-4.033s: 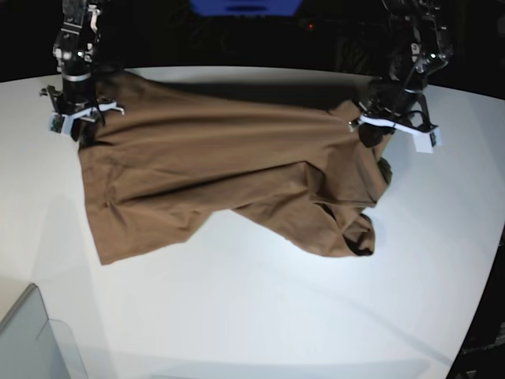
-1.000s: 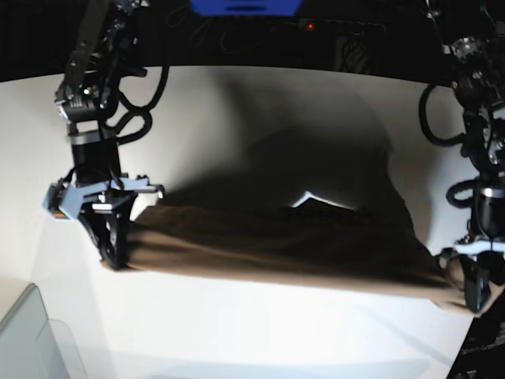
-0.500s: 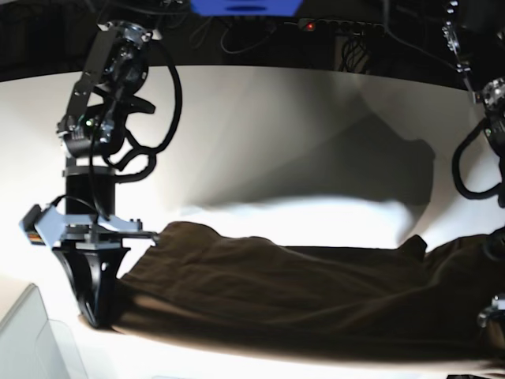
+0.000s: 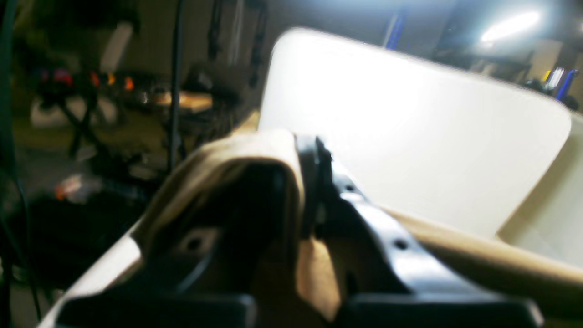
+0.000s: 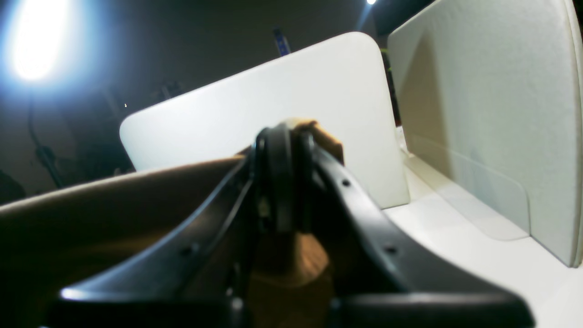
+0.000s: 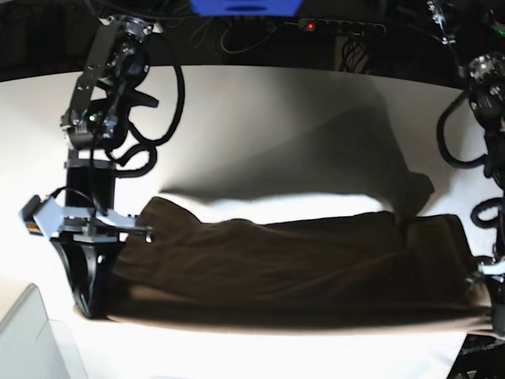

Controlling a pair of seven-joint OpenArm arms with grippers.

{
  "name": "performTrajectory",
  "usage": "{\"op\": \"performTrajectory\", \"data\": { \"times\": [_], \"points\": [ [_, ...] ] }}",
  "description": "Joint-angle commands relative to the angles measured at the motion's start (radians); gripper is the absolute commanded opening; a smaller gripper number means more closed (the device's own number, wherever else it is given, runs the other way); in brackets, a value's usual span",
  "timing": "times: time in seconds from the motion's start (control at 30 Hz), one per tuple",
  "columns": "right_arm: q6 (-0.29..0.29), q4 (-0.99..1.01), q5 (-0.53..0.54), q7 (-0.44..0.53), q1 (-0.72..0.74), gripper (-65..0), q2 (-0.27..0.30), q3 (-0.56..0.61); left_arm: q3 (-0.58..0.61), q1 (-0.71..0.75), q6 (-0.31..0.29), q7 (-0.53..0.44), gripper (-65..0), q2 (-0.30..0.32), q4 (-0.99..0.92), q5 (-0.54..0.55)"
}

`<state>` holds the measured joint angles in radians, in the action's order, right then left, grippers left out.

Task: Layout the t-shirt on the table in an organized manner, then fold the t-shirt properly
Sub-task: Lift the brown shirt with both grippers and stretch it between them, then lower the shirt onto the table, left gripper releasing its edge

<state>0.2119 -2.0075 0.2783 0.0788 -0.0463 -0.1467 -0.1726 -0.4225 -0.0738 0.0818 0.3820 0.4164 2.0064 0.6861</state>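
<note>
**SHIRT HELD ALOFT BETWEEN 2 GRIPPERS**

No legible brand, label or writing in any view; wrist views blurred.

Shirt (image 6: 284,264): soft brown cloth, wrinkled, dark in shadow. Stretched as a long horizontal band between both arms, raised off the table (image 6: 260,110). Upper edge uneven, with a step near the base view's right. Lower edge nearly straight, lit tan along its length. Broad shadow cast on the tabletop behind the cloth.

Right gripper (image 6: 88,304), at the base view's left: black fingers held about level, clamped tight on one end of the shirt. In the right wrist view, tips (image 5: 284,175) pressed together, with a small tan fold of cloth (image 5: 319,136) poking out above them and more cloth running off to the left.

Left gripper (image 4: 309,191), at the base view's right edge: clamped on the other end of the shirt. In the left wrist view, cloth (image 4: 237,164) draped over 1 finger and pinched between the 2. Mostly cut off by the frame in the base view.

Table: smooth, matte, white, curved far edge against a dark background. Wide bare surface behind the shirt.

Translucent grey bin (image 6: 24,332) at the base view's lower left corner, just beside the right gripper, apart from the cloth. Clear panel (image 5: 483,200) visible in the right wrist view.
</note>
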Motion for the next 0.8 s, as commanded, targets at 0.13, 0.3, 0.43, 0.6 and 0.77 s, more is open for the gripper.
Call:
{"op": "performTrajectory", "data": {
  "times": [0.13,0.3,0.43,0.6,0.77],
  "points": [
    [-0.009,0.086,0.005,-0.050,0.104,-64.9,0.029,-0.008,0.032,-0.056,0.006,-0.036,-65.0,0.003,-0.054,-0.009],
    [-0.009,0.258,0.005,-0.138,0.250,-64.9,0.097,-0.005,0.188,-0.241,0.006,-0.041,-65.0,0.003,-0.298,-0.032],
    [-0.010,0.518,0.005,-0.142,0.406,-64.9,0.141,-0.006,0.362,-0.441,0.006,-0.045,-65.0,-0.037,-0.609,-0.108],
    [-0.010,0.831,0.005,-0.138,0.558,-64.9,0.200,0.000,0.396,-0.628,0.005,-0.045,-64.8,-0.141,-0.955,-0.217],
    [-0.010,1.137,0.005,-0.147,0.710,-64.0,0.263,0.002,0.393,-0.792,0.005,-0.047,-52.0,-0.205,-1.240,-0.352]
  ]
}}
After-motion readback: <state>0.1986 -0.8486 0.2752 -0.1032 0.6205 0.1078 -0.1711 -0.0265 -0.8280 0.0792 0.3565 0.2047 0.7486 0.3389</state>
